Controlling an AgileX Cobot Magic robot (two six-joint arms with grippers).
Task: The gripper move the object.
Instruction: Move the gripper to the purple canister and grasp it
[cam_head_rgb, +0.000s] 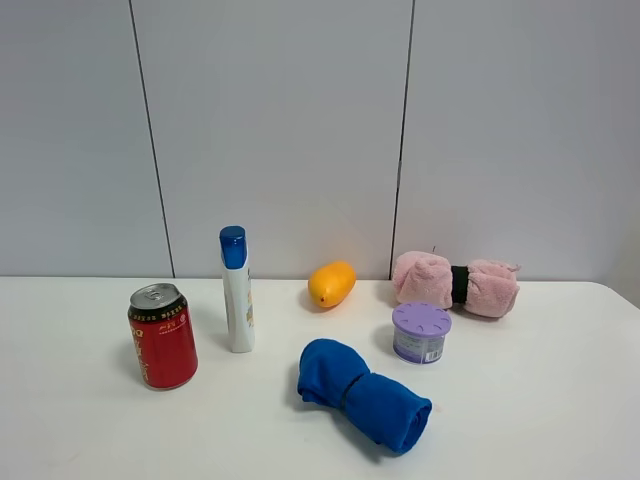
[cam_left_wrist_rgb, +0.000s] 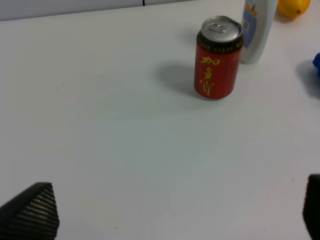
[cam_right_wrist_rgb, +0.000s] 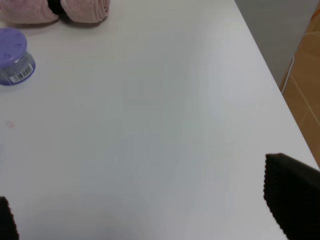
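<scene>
I see purple container (cam_head_rgb: 421, 333) upright on table (cam_head_rgb: 560, 420), long axis vertical, slotted lid up, in front of pink towel roll (cam_head_rgb: 455, 283), blue cloth (cam_head_rgb: 362, 392) near. Right wrist view shows its barcode turned toward right gripper (cam_right_wrist_rgb: 150, 210): fingers spread wide, empty. Left gripper (cam_left_wrist_rgb: 170, 220) likewise spread, empty, facing red can (cam_left_wrist_rgb: 216, 57). Grippers show only in wrist views.

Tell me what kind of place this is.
Likely a lab test bench: a white table against plain grey wall panels, with unrelated items laid out, like a red soda can and lavender container.
</scene>
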